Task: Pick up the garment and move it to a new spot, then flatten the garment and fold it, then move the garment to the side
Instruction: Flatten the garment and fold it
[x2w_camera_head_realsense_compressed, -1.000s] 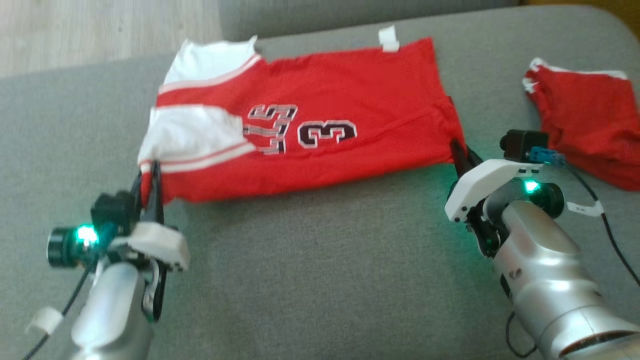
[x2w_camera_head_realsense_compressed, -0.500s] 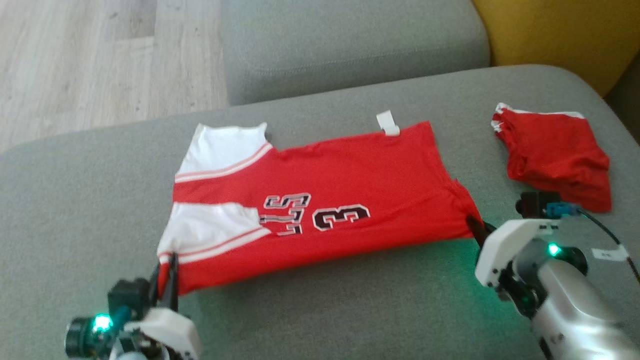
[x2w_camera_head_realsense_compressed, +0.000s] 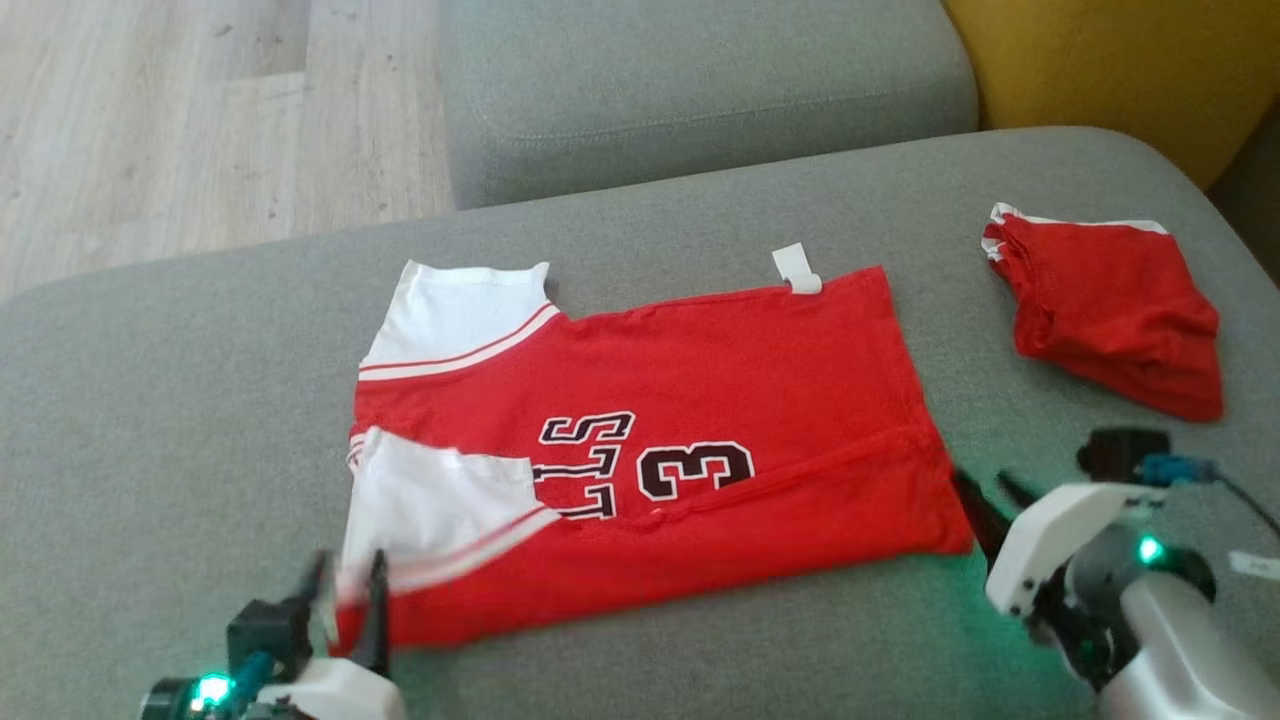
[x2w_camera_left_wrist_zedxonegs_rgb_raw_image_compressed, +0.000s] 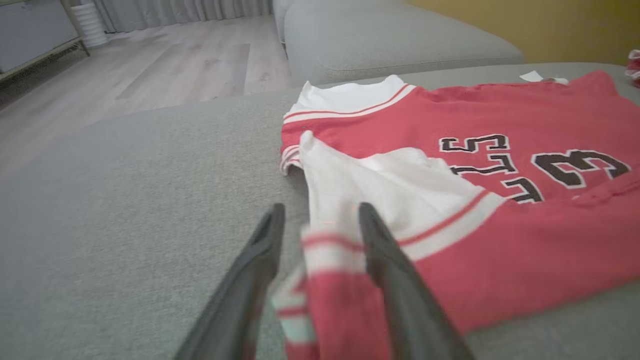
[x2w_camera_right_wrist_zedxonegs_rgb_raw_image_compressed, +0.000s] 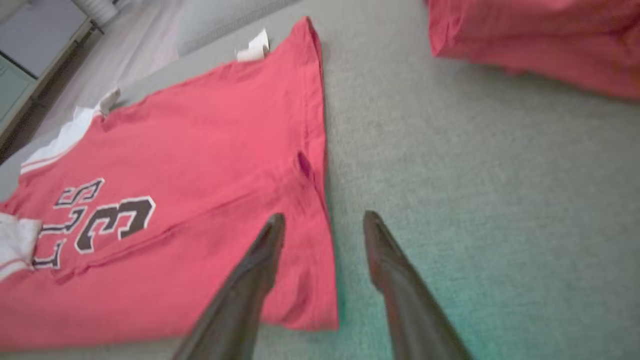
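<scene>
Jersey of red and white cloth with black numerals (x2w_camera_head_realsense_compressed: 700, 380) lies folded flat on the grey fabric sofa cushion (x2w_camera_head_realsense_compressed: 150, 400). A bunched red garment with white trim (x2w_camera_head_realsense_compressed: 1110, 310) lies well apart to its right. In the left wrist view, the left tool (x2w_camera_left_wrist_zedxonegs_rgb_raw_image_compressed: 320, 220) is parted, with the jersey's striped corner loose between its fingers. In the right wrist view, the right tool (x2w_camera_right_wrist_zedxonegs_rgb_raw_image_compressed: 322, 220) is parted astride the jersey's hem edge, gripping nothing.

Home living room: grey sofa (x2w_camera_head_realsense_compressed: 640, 640), pale wood floor (x2w_camera_head_realsense_compressed: 200, 120), curtains (x2w_camera_left_wrist_zedxonegs_rgb_raw_image_compressed: 175, 10) at far side.

Grey sofa seat (x2w_camera_head_realsense_compressed: 640, 640) carrying clothes.
A red-and-white jersey (x2w_camera_head_realsense_compressed: 700, 380) lies spread flat mid-cushion; a folded red garment (x2w_camera_head_realsense_compressed: 1110, 310) sits well apart, to its right.
</scene>
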